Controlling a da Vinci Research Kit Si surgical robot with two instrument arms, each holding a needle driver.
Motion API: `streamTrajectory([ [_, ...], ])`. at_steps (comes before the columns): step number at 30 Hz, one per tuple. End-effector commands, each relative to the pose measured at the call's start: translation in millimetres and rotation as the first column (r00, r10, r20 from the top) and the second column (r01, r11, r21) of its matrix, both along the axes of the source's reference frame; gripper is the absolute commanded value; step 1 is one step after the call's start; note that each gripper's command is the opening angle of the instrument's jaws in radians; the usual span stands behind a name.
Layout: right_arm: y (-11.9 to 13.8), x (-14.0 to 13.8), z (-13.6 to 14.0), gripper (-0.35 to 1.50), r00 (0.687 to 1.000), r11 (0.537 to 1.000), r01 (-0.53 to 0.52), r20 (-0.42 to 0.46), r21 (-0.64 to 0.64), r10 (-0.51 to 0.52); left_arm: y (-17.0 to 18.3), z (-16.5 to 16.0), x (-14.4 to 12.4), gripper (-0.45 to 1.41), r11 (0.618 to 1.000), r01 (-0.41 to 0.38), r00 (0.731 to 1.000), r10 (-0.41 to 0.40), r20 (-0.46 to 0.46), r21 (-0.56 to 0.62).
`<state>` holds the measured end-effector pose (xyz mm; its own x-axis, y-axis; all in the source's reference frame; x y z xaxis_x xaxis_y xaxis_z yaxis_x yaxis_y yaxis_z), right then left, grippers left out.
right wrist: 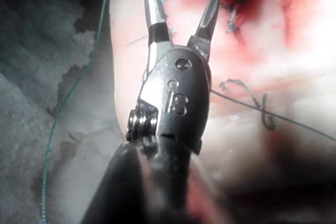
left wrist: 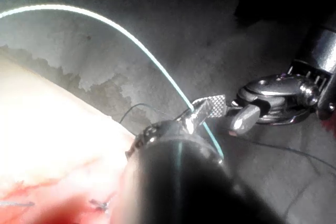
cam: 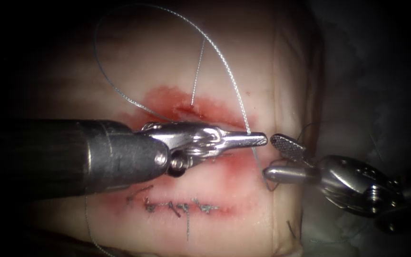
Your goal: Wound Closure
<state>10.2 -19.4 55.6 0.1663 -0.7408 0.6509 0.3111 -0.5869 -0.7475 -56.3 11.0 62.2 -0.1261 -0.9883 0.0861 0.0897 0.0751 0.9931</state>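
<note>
Gaping right tool [right wrist: 181,1], left tool [cam: 258,139] pinching thread [cam: 224,64]

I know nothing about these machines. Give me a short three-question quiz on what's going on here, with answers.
1. True or false: the right tool has its jaws spread apart.
2. What does the left tool hold: A) a needle, B) the thread, C) the tissue?
3. Fill in: below the open cut, a second line on the tissue is already closed with ____.

Key:
1. True; the right wrist view shows them spread.
2. B; its shut jaws meet the thread at their tip.
3. Stitches, sitting on red-stained tissue.
</note>
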Motion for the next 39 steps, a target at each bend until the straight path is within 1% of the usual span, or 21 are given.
streamTrajectory([
  [1, 0.7, -0.4, -1.0, 1.28, 1.0, 1.0, 0.009, 0.001, -0.011, -0.009, -0.6, 0.5, 0.5, -0.45, 0.998, -0.052, 0.999, 0.052, -0.013, 0.031],
  [6, 4.6, -1.8, -4.5, 1.16, 1.0, 1.0, 0.005, -0.007, -0.018, -0.005, -4.3, -0.8, 6.3, -0.45, 0.962, -0.252, 0.965, 0.258, -0.049, 0.106],
  [8, 5.6, -1.6, -5.0, 1.16, 0.999, 1.0, -0.017, -0.038, -0.023, 0.016, -5.3, -2.2, 8.4, -0.45, 0.927, -0.35, 0.932, 0.359, -0.049, 0.136],
  [10, 6.4, -1.3, -5.1, 1.06, 0.996, 0.998, -0.05, -0.081, -0.038, 0.047, -5.6, -3.9, 9.6, -0.45, 0.892, -0.424, 0.9, 0.434, -0.036, 0.155],
  [11, 7.0, -0.3, -4.4, 0.98, 0.994, 0.996, -0.067, -0.088, -0.05, 0.063, -5.9, -6.1, 10.6, -0.45, 0.849, -0.523, 0.85, 0.526, -0.033, 0.069],
  [12, 7.0, -0.3, -4.4, 0.98, 0.994, 0.996, -0.067, -0.088, -0.05, 0.063, -5.9, -6.1, 10.6, -0.45, 0.849, -0.523, 0.85, 0.526, -0.033, 0.069],
  [16, 8.3, 2.9, -1.8, 0.91, 0.997, 0.981, -0.073, -0.001, -0.179, 0.074, -6.7, -10.4, 10.9, -0.45, 0.772, -0.635, 0.772, 0.635, 0.017, 0.01],
  [17, 8.9, 5.0, -0.1, 0.71, 0.996, 0.969, -0.053, 0.061, -0.241, 0.07, -7.6, -12.7, 10.5, -0.45, 0.75, -0.662, 0.748, 0.661, 0.052, -0.004],
  [18, 8.9, 5.0, -0.1, 0.71, 0.996, 0.969, -0.053, 0.061, -0.241, 0.07, -7.6, -12.7, 10.5, -0.45, 0.75, -0.662, 0.748, 0.661, 0.052, -0.004],
  [19, 9.1, 6.1, 0.7, 0.52, 0.993, 0.961, -0.035, 0.099, -0.273, 0.064, -8.0, -13.5, 10.3, -0.45, 0.745, -0.666, 0.743, 0.666, 0.07, -0.019],
  [20, 9.3, 7.2, 1.5, 0.26, 0.989, 0.953, -0.015, 0.138, -0.304, 0.059, -8.6, -14.5, 10.0, -0.45, 0.741, -0.672, 0.738, 0.668, 0.095, 0.006],
  [21, 9.6, 8.9, 2.4, -0.15, 0.982, 0.945, 0.006, 0.182, -0.326, 0.056, -9.0, -15.2, 9.7, -0.45, 0.735, -0.677, 0.734, 0.669, 0.116, 0.039],
  [22, 9.8, 10.2, 3.1, -0.3, 0.977, 0.943, 0.016, 0.206, -0.332, 0.056, -9.4, -15.8, 9.3, -0.45, 0.734, -0.674, 0.738, 0.662, 0.129, 0.086],
  [23, 10.1, 11.5, 3.8, -0.3, 0.972, 0.938, 0.021, 0.225, -0.346, 0.061, -9.9, -16.4, 8.9, -0.45, 0.731, -0.676, 0.735, 0.663, 0.143, 0.089],
  [26, 11.3, 16.2, 5.7, 0.05, 0.969, 0.931, 0.017, 0.235, -0.364, 0.074, -10.6, -17.3, 8.2, -0.45, 0.726, -0.681, 0.726, 0.657, 0.202, 0.089],
  [29, 12.7, 19.9, 7.1, -0.16, 0.972, 0.917, 0.045, 0.228, -0.396, 0.051, -11.0, -17.5, 7.9, -0.45, 0.714, -0.695, 0.707, 0.66, 0.252, 0.08],
  [30, 13.4, 21.9, 7.7, -0.15, 0.975, 0.906, 0.074, 0.221, -0.417, 0.022, -11.0, -17.3, 7.9, -0.45, 0.697, -0.713, 0.689, 0.676, 0.262, 0.077],
  [35, 13.0, 23.2, 8.5, 0.09, 0.986, 0.874, 0.105, 0.164, -0.475, -0.029, -10.6, -16.8, 8.2, -0.45, 0.697, -0.708, 0.697, 0.666, 0.264, 0.11],
  [36, 12.9, 23.4, 8.6, 0.32, 0.984, 0.855, 0.116, 0.177, -0.506, -0.029, -10.3, -16.3, 8.4, -0.45, 0.693, -0.712, 0.694, 0.669, 0.266, 0.114],
  [37, 12.9, 23.4, 8.6, 0.32, 0.984, 0.855, 0.116, 0.177, -0.506, -0.029, -10.3, -16.3, 8.4, -0.45, 0.693, -0.712, 0.694, 0.669, 0.266, 0.114],
  [39, 13.0, 23.4, 8.4, 0.73, 0.983, 0.836, 0.132, 0.181, -0.532, -0.04, -10.3, -16.4, 8.8, -0.45, 0.684, -0.721, 0.683, 0.677, 0.275, 0.108],
])
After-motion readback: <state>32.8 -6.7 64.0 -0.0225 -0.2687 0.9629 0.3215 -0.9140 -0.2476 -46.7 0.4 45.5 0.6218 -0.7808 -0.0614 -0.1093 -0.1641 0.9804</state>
